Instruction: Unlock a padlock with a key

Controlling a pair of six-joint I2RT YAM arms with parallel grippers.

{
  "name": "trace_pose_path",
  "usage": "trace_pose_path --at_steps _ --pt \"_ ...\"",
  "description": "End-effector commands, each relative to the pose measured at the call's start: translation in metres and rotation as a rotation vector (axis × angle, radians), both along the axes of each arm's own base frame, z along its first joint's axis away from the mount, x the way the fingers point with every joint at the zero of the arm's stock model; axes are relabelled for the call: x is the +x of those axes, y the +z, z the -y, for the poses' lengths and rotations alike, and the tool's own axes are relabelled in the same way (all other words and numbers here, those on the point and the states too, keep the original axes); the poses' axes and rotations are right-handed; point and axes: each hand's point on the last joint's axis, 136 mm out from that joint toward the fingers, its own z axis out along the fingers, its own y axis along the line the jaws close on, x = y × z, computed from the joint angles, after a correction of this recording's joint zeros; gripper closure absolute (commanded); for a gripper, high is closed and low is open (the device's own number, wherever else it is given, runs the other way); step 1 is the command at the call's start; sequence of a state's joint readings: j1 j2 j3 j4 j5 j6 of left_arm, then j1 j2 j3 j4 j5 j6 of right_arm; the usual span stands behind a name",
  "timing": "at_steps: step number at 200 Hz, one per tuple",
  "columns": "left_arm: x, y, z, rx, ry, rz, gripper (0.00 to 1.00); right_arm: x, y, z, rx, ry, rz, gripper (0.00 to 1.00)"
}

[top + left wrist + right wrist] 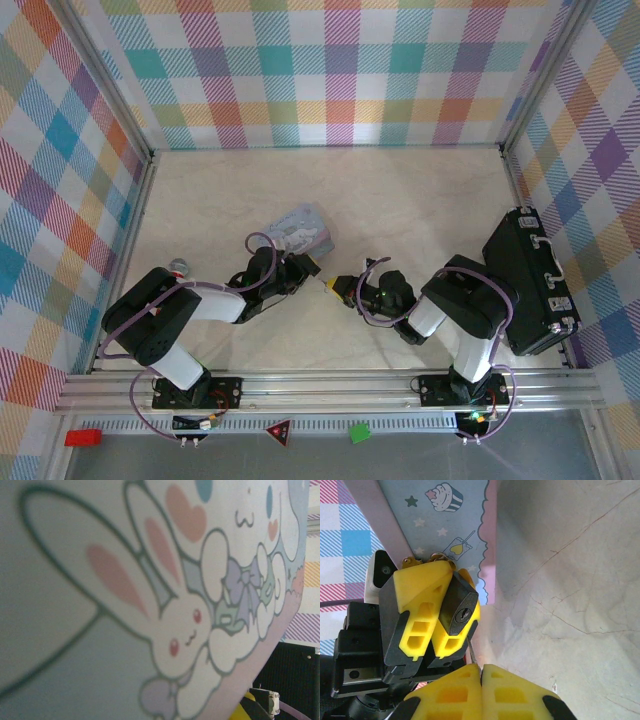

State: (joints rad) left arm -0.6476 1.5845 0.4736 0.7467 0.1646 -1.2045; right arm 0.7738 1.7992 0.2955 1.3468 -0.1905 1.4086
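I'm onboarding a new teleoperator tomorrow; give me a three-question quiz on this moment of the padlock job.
1. True or false: the padlock lies loose on the table.
2. Multiple choice: the right gripper pinches A) the key B) the padlock C) nothing.
3. Fill in: the padlock's keyhole faces the ___ wrist camera.
Key: 1 false, the left gripper clamps it; 2 A; 3 right.
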Motion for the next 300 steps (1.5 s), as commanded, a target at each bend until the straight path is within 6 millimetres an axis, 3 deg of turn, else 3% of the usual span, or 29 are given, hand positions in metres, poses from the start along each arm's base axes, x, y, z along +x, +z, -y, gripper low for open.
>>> trace_pose_path --at_steps 1,139,201,300 --pt "-0.006 0.005 0.011 -0.084 -0.025 -0.023 0.93 0.005 0.017 -0.005 0.057 -0.012 0.034 1.0" --pt "-0.009 0.009 0.011 -0.103 -0.027 -0.026 0.93 0.008 0.03 0.0 0.072 -0.035 0.071 1.0" --pt "-0.008 0.015 0.016 -0.14 -0.038 -0.022 0.93 0.01 0.021 0.003 0.059 -0.044 0.046 1.0" --pt "-0.009 0.019 0.014 -0.153 -0.032 -0.021 0.93 0.013 0.029 0.01 0.068 -0.072 0.069 1.0"
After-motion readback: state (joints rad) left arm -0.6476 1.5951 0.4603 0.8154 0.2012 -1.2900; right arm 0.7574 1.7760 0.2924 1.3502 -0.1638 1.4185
